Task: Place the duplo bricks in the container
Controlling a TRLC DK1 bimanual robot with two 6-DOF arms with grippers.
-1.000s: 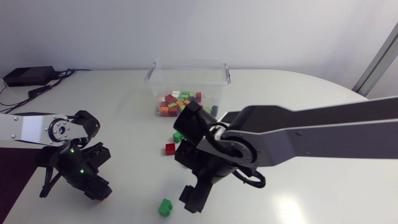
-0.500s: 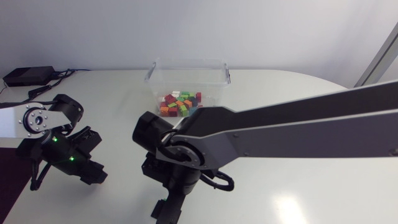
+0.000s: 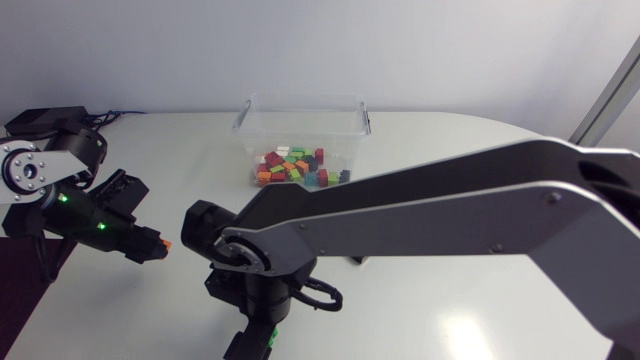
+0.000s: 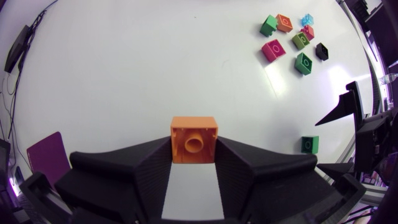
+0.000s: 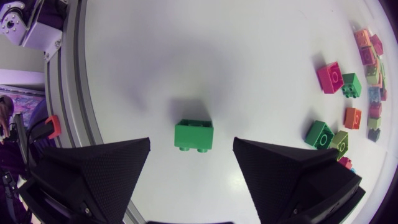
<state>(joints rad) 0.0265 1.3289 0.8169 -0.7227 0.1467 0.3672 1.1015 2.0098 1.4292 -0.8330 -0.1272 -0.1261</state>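
— White table under it all. Where do the duplo bricks sit?

— Most are heaped in the clear container at the far side. One orange brick is off the table, pinched from both sides between the fingers of the left gripper, so that claw is grasping it. One green brick lies on the table between the fingertips of the right gripper. Those wedges stand spread and touch it on neither side, so that claw is released.

— Any others?

— A loose cluster of red, green, orange and black bricks lies on the table well ahead of the left gripper, outside the container.

— What differs from a second ago?

— The left arm has risen and pulled back toward the far left, taking the orange brick with it. The right arm has swung leftward across the middle. Its gripper is now low at the near edge over the green brick, which has not moved. Its bulk now hides the loose bricks that the head view showed before.
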